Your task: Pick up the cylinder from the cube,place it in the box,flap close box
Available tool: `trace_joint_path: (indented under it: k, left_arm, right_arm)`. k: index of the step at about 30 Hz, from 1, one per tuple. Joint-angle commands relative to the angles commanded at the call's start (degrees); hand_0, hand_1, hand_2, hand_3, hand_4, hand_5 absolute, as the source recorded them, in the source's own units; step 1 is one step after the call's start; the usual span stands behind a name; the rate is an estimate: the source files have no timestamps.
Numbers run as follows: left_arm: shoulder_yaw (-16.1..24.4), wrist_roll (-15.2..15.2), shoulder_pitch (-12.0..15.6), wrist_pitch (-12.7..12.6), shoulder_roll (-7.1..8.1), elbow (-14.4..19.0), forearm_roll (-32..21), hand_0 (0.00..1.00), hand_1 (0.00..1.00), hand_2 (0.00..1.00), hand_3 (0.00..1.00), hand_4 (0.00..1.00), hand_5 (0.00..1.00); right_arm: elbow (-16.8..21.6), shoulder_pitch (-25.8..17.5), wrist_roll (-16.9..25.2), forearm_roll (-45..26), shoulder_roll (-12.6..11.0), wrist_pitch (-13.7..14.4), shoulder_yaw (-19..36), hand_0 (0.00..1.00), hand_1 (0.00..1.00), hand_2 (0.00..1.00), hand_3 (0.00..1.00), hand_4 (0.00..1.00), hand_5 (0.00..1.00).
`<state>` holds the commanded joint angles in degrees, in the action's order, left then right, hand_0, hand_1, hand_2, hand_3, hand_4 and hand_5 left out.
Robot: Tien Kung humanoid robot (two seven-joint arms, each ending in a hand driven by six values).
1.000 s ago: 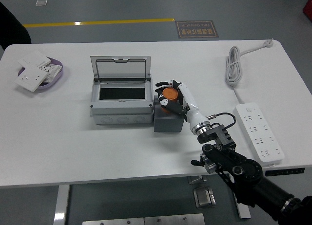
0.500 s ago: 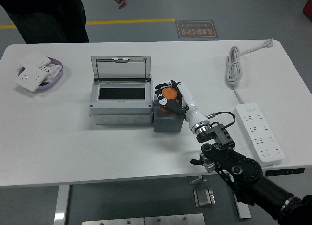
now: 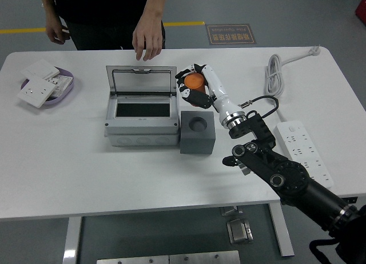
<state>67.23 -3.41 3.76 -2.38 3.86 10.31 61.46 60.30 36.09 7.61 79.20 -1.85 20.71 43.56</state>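
Overhead, a person's hand [image 3: 147,42] hangs beyond the open box [image 3: 140,107].

Orange cylinder [image 3: 194,80], dark grey cube [image 3: 197,132], light grey box [image 3: 140,107], white table [image 3: 103,172].

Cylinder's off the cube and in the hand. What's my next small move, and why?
Probably carry the right hand left and slightly toward you, until the orange cylinder is over the opening of the grey box. The hand holds it beside the raised lid, clear of the cube, whose socket is empty. Mind the person's hand near the lid.
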Motion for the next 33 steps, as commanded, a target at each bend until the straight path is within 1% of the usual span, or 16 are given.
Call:
trace_joint_path:
  k: [1,4,6,7,12,14,17,22,26,33]
  left_arm:
    - [0.1,0.0,0.0,0.0,0.05,0.0,0.1,0.583,0.620,0.565,0.599,0.663,0.245]
    - [0.4,-0.2,0.0,0.0,0.22,0.0,0.4,0.583,0.620,0.565,0.599,0.663,0.245]
    - [0.5,-0.2,0.0,0.0,0.35,0.0,0.6,0.583,0.620,0.565,0.599,0.663,0.245]
    - [0.6,-0.3,0.0,0.0,0.40,0.0,0.6,0.582,0.620,0.565,0.599,0.664,0.254]
    - [0.9,-0.5,0.0,0.0,0.77,0.0,1.0,0.582,0.620,0.565,0.599,0.664,0.254]
    - [1.1,-0.5,0.0,0.0,0.92,0.0,1.2,0.582,0.619,0.566,0.599,0.664,0.262]
    - [1.3,-0.7,-0.1,0.0,1.14,0.0,1.5,0.582,0.619,0.566,0.599,0.664,0.262]
    - [1.6,-0.8,-0.2,0.1,1.43,0.0,1.8,0.582,0.620,0.566,0.599,0.664,0.265]
    - [1.8,-0.8,-0.3,0.1,1.63,0.0,2.1,0.583,0.620,0.566,0.599,0.664,0.268]
    - [2.5,-1.2,-0.3,0.0,1.91,0.0,2.8,0.582,0.622,0.565,0.598,0.663,0.268]
  right_arm:
    - [0.2,1.2,-1.8,1.9,0.5,-0.6,-1.0,0.425,0.472,0.421,0.420,0.002,0.002]
    - [0.0,4.7,-7.1,7.2,1.8,-2.6,-4.0,0.425,0.472,0.421,0.420,0.002,0.002]
    - [-0.4,6.8,-10.3,10.4,1.8,-3.8,-5.8,0.425,0.472,0.421,0.420,0.002,0.002]
    - [-0.6,7.6,-11.5,11.6,1.8,-4.1,-6.4,0.395,0.468,0.419,0.417,0.002,0.002]
    - [-2.4,11.8,-18.7,18.0,1.8,-6.2,-10.4,0.395,0.468,0.419,0.417,0.002,0.002]
    - [-3.4,13.2,-21.2,19.6,1.8,-6.9,-11.9,0.397,0.471,0.420,0.418,0.002,0.002]
    - [-5.0,14.9,-24.2,20.0,1.8,-7.9,-14.5,0.397,0.471,0.420,0.418,0.002,0.002]
    - [-6.2,16.6,-26.1,17.9,1.8,-8.2,-18.7,0.404,0.474,0.421,0.419,0.002,0.002]
    - [-5.1,17.4,-26.5,15.7,1.8,-7.9,-20.6,0.413,0.476,0.426,0.428,0.002,0.002]
    - [-3.2,18.6,-25.8,12.0,1.8,-7.1,-21.9,0.409,0.475,0.428,0.431,0.002,0.002]
